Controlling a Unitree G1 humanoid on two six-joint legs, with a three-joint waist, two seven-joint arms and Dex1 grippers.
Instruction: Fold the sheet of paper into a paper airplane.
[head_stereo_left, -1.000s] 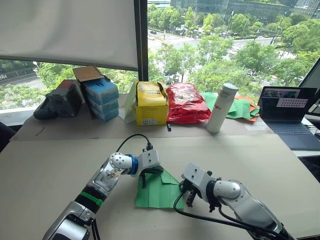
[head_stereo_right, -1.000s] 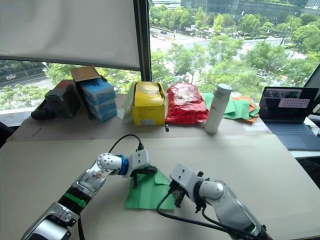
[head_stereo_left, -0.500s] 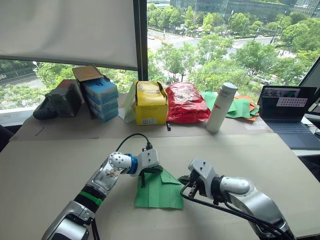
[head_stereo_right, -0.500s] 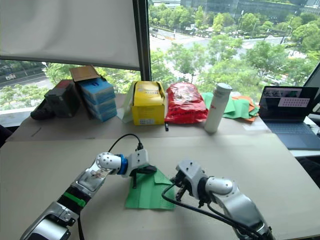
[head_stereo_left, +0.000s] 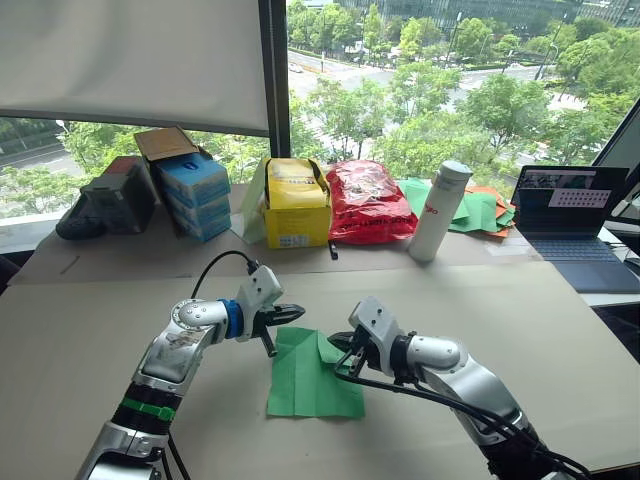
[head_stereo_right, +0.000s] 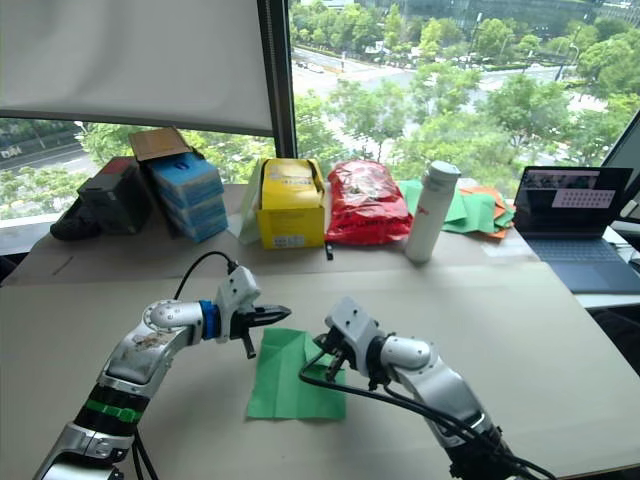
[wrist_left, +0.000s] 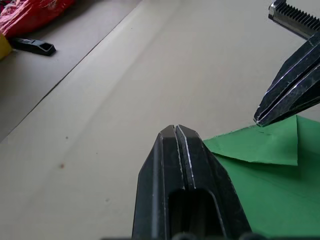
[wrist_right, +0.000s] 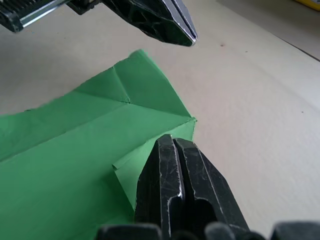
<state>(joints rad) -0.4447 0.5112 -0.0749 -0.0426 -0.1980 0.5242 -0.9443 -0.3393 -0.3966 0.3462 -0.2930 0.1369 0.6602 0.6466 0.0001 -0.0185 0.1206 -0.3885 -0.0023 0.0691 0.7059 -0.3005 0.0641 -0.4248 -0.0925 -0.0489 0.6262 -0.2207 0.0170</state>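
The sheet of paper (head_stereo_left: 303, 388) is bright green and lies flat on the table with its far right corner folded in and creases across it. My right gripper (head_stereo_left: 338, 347) is shut, its tips resting on the folded flap at the sheet's far right corner (wrist_right: 150, 155). My left gripper (head_stereo_left: 297, 313) is shut with nothing in it. It hovers just past the sheet's far left corner, pointing toward the right gripper. In the left wrist view its tips (wrist_left: 175, 131) sit beside the green flap (wrist_left: 260, 147). The paper airplane is out of view.
Along the window ledge stand blue boxes (head_stereo_left: 193, 192), a yellow box (head_stereo_left: 297, 212), a red bag (head_stereo_left: 368, 203), a white bottle (head_stereo_left: 440, 212) and a pile of green and orange sheets (head_stereo_left: 478, 212). A laptop (head_stereo_left: 575, 215) sits at the far right. Bare table surrounds the sheet.
My left gripper has lifted off the sheet and drawn back to the left. The right gripper has moved left onto the sheet's far right corner. The camera has shifted slightly.
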